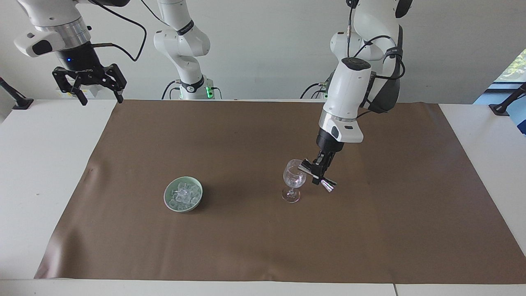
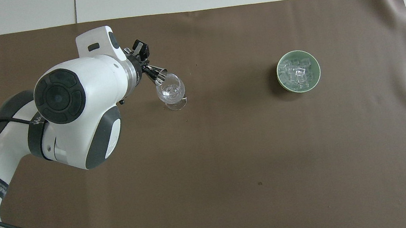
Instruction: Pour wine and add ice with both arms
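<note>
The jigger [image 1: 317,176] is up in the air, tipped on its side, with one mouth lying at the rim of the wine glass [image 1: 294,180] and the other end pointing away and slightly down toward the left arm's end of the table. No liquid can be made out in it or leaving it. The left gripper [image 1: 320,174] is clamped on the jigger's narrow waist, its arm reaching down steeply from above, over the brown mat [image 1: 263,246] just beside the glass. In the overhead view the jigger [image 2: 155,74] shows as a short steel cone jutting from the left gripper [image 2: 144,64] onto the edge of the glass bowl [image 2: 170,90].

The glass stands upright on the mat, near the middle of the table; glints show inside its bowl, but I cannot tell what they are.

The ice [image 1: 183,195] lies heaped in a pale green bowl [image 1: 169,200], which sits on the mat well apart from the glass, toward the right arm's end of the table.

The right gripper [image 1: 98,95] hangs high by the mat's side edge, out to the side of the ice bowl, its fingers spread apart and holding nothing
</note>
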